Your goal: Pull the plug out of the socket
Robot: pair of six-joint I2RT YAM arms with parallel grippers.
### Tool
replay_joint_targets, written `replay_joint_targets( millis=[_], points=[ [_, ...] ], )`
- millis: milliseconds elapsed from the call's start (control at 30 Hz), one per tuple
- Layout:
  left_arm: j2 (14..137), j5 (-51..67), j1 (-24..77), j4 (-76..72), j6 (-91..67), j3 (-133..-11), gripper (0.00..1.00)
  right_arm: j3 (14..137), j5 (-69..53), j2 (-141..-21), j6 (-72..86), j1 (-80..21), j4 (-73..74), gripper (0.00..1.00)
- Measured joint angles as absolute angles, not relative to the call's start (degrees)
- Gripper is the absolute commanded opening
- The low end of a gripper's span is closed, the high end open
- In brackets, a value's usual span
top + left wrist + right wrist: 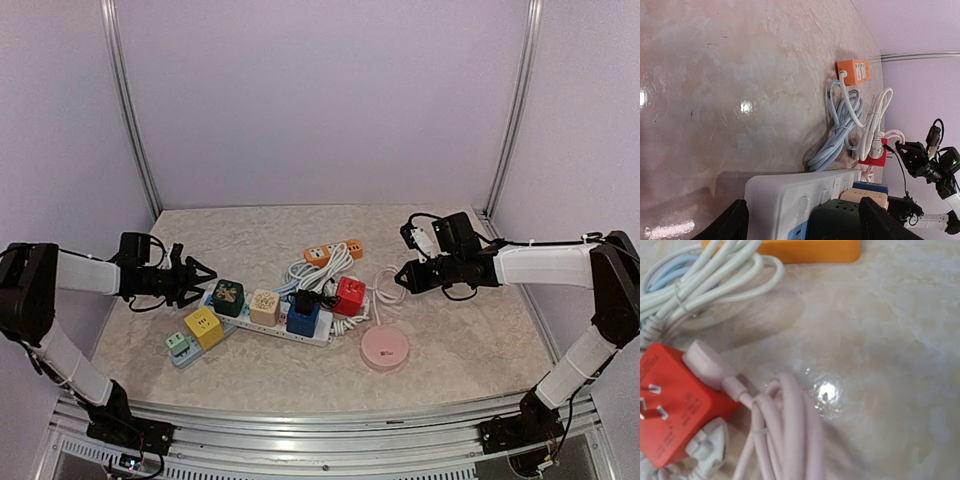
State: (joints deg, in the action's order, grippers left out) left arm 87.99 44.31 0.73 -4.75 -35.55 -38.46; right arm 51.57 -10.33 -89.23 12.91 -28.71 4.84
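Left gripper (205,275) spread apart, just left of the green cube plug (228,297) seated on the white power strip (785,195); beige cube (264,306) and blue cube (302,318) plugged alongside. Right gripper (400,277) pinched together, beside the red cube (349,295).

A robotics lab cell is showing here: plain lilac walls (320,100) are enclosing a marbled table (460,340), aluminium posts (130,110) are rising at eleven and one o'clock, and a metal rail (320,425) is running along six.

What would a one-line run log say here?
left jaws: open, just left of green cube plug | right jaws: shut, beside red cube | plug: on white power strip
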Motion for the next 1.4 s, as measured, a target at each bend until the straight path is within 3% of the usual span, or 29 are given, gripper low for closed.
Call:
replay_joint_targets(
  millis=[533,733,900,1400],
  points=[
    [95.92,45.91,0.69,-8.12,-35.59,-40.75,0.77,51.70,-10.44,-89.25,12.95,-28.69,4.89,0.00],
    [96.01,46.52,0.82,-8.54,-35.57,-40.75,0.73,51.70,-10.46,-89.25,13.02,-28.69,4.86,0.00],
    [96.12,47.70,2.20,-8.84,-35.07,-40.75,0.62,51.70,-10.33,-89.25,13.15,-28.58,4.86,0.00],
    [92.07,48.80,7.42,-6.81,-31.86,-42.02,0.56,51.70,-9.15,-89.25,13.43,-27.92,4.84,0.00]
  ],
)
